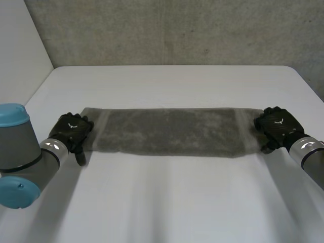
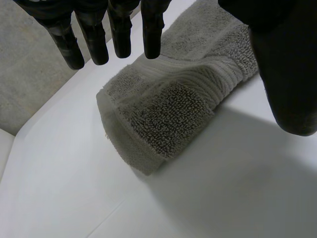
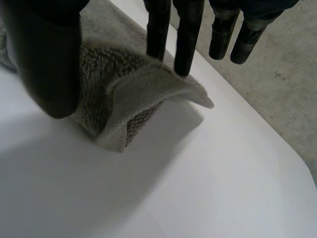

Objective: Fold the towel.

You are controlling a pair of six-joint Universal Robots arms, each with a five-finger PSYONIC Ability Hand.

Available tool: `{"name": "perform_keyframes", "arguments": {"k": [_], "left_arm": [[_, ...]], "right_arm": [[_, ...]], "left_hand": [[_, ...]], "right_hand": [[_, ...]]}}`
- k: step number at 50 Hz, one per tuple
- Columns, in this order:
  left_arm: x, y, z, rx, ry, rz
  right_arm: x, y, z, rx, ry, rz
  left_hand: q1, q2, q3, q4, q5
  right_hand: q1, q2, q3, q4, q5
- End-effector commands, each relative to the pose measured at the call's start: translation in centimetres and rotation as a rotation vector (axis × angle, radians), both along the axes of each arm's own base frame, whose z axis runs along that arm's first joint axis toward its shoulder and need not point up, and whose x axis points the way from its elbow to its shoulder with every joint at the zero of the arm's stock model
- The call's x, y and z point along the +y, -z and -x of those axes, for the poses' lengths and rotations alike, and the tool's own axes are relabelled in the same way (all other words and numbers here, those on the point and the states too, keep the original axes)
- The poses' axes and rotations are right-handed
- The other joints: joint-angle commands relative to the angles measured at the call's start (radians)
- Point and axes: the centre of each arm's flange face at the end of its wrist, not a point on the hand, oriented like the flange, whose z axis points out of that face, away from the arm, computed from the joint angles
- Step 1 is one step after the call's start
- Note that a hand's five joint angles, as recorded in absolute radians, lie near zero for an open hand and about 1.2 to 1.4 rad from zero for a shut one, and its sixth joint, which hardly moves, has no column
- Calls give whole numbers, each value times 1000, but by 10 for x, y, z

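A grey towel (image 1: 167, 132) lies across the table as a long strip, folded double along its length. My left hand (image 1: 73, 129) is at its left end and my right hand (image 1: 277, 124) at its right end. In the left wrist view, the left hand (image 2: 119, 34) hangs just above the towel's (image 2: 163, 109) doubled end, its straight fingers over the end and its thumb wide apart. In the right wrist view, the right hand (image 3: 44, 59) straddles the towel's (image 3: 129, 94) end. That end's top layer curls up to its straight fingers (image 3: 188, 39), with the thumb on the near side.
The white table (image 1: 167, 202) has bare room in front of and behind the towel. A concrete wall (image 1: 177, 30) runs along its far edge. My left arm's elbow (image 1: 17, 157) is over the table's front left.
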Motion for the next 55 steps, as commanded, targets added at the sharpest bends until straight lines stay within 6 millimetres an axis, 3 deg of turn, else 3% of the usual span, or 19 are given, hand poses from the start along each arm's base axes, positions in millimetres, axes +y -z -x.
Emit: {"name": "perform_keyframes", "arguments": {"k": [1, 8, 12, 19, 21, 23, 24, 26, 27, 28, 29, 31, 32, 34, 37, 39, 45, 50, 55], "left_arm": [[0, -5, 0, 5, -9, 13], [0, -19, -2, 78, -37, 29], [-1, -32, -5, 117, -53, 52], [0, -42, -4, 124, -52, 78], [0, -44, -3, 126, -47, 86], [0, -48, 0, 129, -38, 99], [0, -48, 0, 129, -38, 99], [1, -53, 3, 133, -28, 116], [1, -54, 3, 133, -28, 116], [1, -55, 5, 135, -23, 120], [1, -55, 5, 135, -23, 120], [1, -60, 10, 140, -10, 140], [1, -60, 10, 140, -10, 140], [1, -63, 16, 145, 6, 154], [0, -64, 17, 148, 9, 159], [1, -64, 21, 151, 22, 166], [5, -65, 32, 156, 54, 174], [7, -58, 43, 153, 73, 166], [8, -54, 51, 147, 75, 161]], "right_arm": [[-16, -1, 17, 2, 47, 28], [-37, -34, 64, 50, 155, 131], [-56, -57, 109, 141, 200, 235], [-61, -92, 108, 178, 142, 312], [-58, -98, 95, 160, 99, 308], [-43, -106, 41, 121, -53, 313], [-43, -106, 41, 121, -54, 313], [-21, -113, -18, 82, -206, 335], [-21, -113, -18, 82, -207, 335], [-8, -114, -44, 60, -274, 338], [-8, -114, -44, 60, -275, 338], [19, -119, -94, 19, -407, 357], [19, -119, -94, 19, -407, 357], [44, -108, -140, -22, -523, 335], [53, -98, -159, -37, -560, 321], [72, -81, -193, -54, -621, 301], [95, -48, -236, -79, -709, 302], [101, -26, -252, -98, -740, 287], [102, -19, -259, -110, -752, 289]], "left_hand": [[-101, -62, -38, -47, -51], [-101, -62, -38, -47, -51], [-101, -62, -38, -47, -51], [-101, -62, -38, -47, -51], [-101, -62, -38, -47, -51], [-101, -62, -38, -47, -51], [-101, -62, -38, -47, -51], [-101, -62, -38, -47, -51], [-101, -62, -38, -47, -51], [-101, -62, -38, -47, -51], [-101, -62, -38, -47, -51], [-101, -62, -38, -47, -51], [-101, -62, -38, -47, -51], [-101, -62, -38, -47, -51], [-101, -62, -38, -47, -51], [-101, -62, -38, -47, -51], [-101, -62, -38, -47, -51], [-101, -62, -38, -47, -51], [-101, -62, -38, -47, -51]], "right_hand": [[760, 755, 17, 29, 740], [762, 758, 17, 29, 743], [762, 758, 17, 29, 743], [762, 758, 17, 29, 743], [762, 758, 17, 29, 743], [762, 758, 17, 29, 743], [762, 758, 17, 29, 743], [762, 758, 17, 29, 743], [762, 758, 17, 29, 743], [762, 758, 17, 29, 743], [762, 758, 17, 29, 743], [762, 758, 17, 29, 743], [762, 758, 17, 29, 743], [762, 758, 17, 29, 743], [762, 758, 17, 29, 743], [762, 758, 17, 29, 743], [762, 758, 17, 29, 743], [762, 758, 17, 29, 743], [762, 758, 17, 29, 743]]}}
